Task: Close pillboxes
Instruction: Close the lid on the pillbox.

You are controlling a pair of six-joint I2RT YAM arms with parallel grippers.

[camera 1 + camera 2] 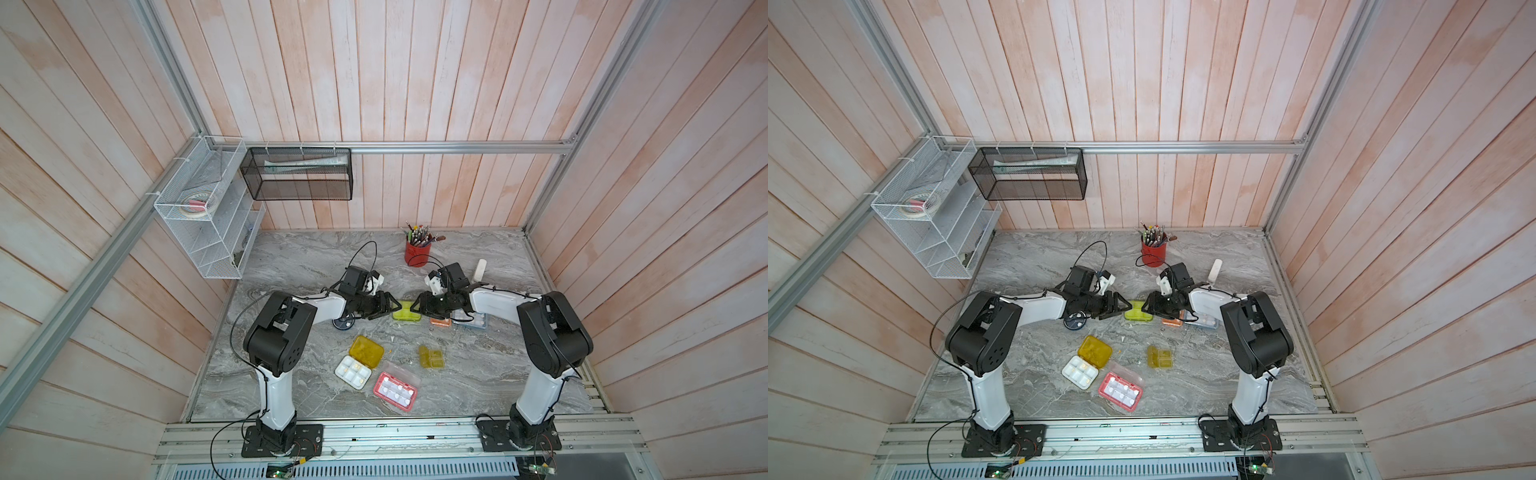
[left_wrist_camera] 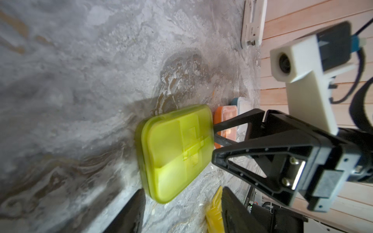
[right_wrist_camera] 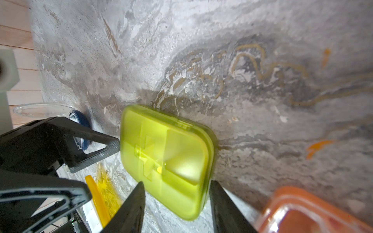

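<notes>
While left gripper (image 1: pixel 392 311) and right gripper (image 1: pixel 414 309) hold fingers spread, the lime pillbox (image 1: pixel 405 314) lies lengthwise between them.

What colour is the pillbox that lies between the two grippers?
The pillbox is translucent lime green, clearest in the right wrist view.

Centre of the grey marbled table (image 2: pixel 80 80): the lime-green translucent plastic pillbox (image 2: pixel 173 153) bears a raised cross, a plus sign, moulded into its lid, and the sign shows in both wrist views (image 3: pixel 149 155); far right on the table, the slim white plastic stick (image 2: pixel 253 22) carries small dark print, too blurred to read; in both top views any lettering is too small to make out.
</notes>
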